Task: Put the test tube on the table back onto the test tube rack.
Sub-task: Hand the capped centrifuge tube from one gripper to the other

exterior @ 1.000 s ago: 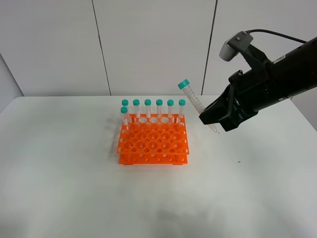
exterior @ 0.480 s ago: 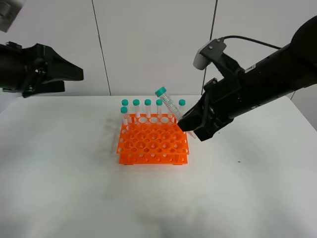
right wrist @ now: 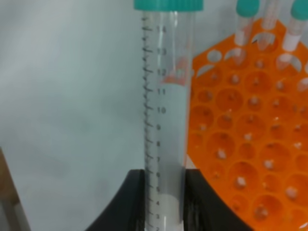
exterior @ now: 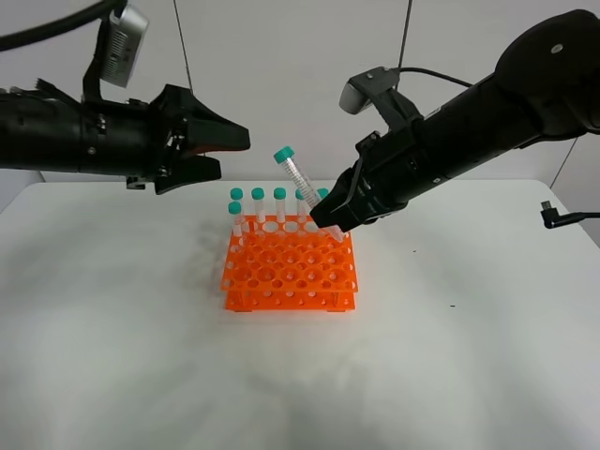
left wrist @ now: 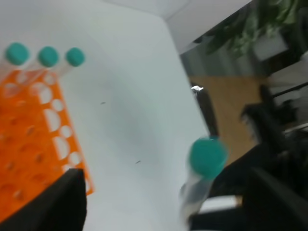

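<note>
My right gripper (exterior: pixel 325 221) is shut on the lower part of the test tube (exterior: pixel 302 186), which is clear with a teal cap (exterior: pixel 283 153). The tube tilts left over the back right of the orange test tube rack (exterior: pixel 289 272). In the right wrist view the tube (right wrist: pixel 166 110) stands between the fingers (right wrist: pixel 129 202), beside the rack (right wrist: pixel 250 149). My left gripper (exterior: pixel 221 153) is open and empty, in the air left of the cap. The left wrist view shows the cap (left wrist: pixel 207 157) and the rack (left wrist: pixel 29 144). The rack sits on the white table (exterior: pixel 469 356).
Several identical teal-capped tubes (exterior: pixel 279 202) stand in the rack's back row, and one (exterior: pixel 234 217) stands in the second row at the left. The other rack holes are bare. A black cable end (exterior: pixel 559 217) hangs in the air in front of the table's right edge.
My right gripper has carried the tube left, from beside the rack to over its back right corner. My left arm has come in from the left, gripper open, toward the cap.
</note>
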`<state>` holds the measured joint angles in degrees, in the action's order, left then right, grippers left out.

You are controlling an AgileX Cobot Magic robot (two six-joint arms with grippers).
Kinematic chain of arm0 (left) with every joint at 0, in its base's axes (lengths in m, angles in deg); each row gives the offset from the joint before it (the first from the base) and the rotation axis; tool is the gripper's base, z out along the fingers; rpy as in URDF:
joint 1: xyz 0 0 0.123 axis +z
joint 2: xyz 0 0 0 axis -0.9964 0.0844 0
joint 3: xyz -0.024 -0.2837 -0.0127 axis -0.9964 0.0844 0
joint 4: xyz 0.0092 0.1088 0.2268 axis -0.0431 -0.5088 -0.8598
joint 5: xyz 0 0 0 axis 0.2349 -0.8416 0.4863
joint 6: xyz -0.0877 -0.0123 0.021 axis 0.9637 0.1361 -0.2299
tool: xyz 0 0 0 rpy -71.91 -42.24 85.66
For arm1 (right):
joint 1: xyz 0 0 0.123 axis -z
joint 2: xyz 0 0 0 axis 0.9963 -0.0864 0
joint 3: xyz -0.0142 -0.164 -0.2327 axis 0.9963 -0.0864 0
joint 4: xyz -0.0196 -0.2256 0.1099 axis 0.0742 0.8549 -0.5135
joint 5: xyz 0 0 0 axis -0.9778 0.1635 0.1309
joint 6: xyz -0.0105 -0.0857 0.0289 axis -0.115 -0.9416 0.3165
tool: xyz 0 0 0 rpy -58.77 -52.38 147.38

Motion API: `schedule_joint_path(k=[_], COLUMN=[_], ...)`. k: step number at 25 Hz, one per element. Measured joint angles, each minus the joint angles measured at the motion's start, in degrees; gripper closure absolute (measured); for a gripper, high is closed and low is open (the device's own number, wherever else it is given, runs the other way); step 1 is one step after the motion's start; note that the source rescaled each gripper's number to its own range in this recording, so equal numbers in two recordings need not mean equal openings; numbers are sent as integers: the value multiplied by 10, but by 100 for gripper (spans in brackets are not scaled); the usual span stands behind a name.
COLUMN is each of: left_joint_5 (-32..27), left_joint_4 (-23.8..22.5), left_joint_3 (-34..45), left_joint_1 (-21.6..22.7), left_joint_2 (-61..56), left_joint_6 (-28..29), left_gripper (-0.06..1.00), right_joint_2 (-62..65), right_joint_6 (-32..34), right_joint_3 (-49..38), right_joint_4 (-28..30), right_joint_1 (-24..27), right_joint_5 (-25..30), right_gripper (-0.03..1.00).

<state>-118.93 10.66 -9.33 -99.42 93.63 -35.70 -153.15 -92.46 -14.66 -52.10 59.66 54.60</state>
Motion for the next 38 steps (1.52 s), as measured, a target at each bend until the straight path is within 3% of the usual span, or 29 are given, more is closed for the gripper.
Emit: schedule_joint_path(k=[3, 6, 15, 23, 35, 38], left_joint_5=[-7, -21, -43, -40, -27, -27], left_joint_4=[52, 74, 84, 87, 141, 143], left_joint_3=[-2, -2, -2, -2, -2, -2], left_joint_1=[-4, -4, -7, -64, -66, -66], left_joint_2=[20, 42, 64, 64, 64, 64], left_joint_6=[-30, -42, -45, -60, -102, -104], left_gripper=[-1, -1, -1, -1, -1, 6], right_joint_2=[-8, -8, -8, -8, -8, -8], right_joint_6=[0, -3, -3, 8, 13, 13], right_joint_3=[0, 2, 3, 3, 3, 3], right_joint_4=[0, -3, -7, -11, -11, -11], right_joint_1=[-2, -10, -11, -11, -11, -11], right_joint_5=[10, 15, 14, 11, 22, 16], right_gripper=[95, 95, 95, 95, 95, 95])
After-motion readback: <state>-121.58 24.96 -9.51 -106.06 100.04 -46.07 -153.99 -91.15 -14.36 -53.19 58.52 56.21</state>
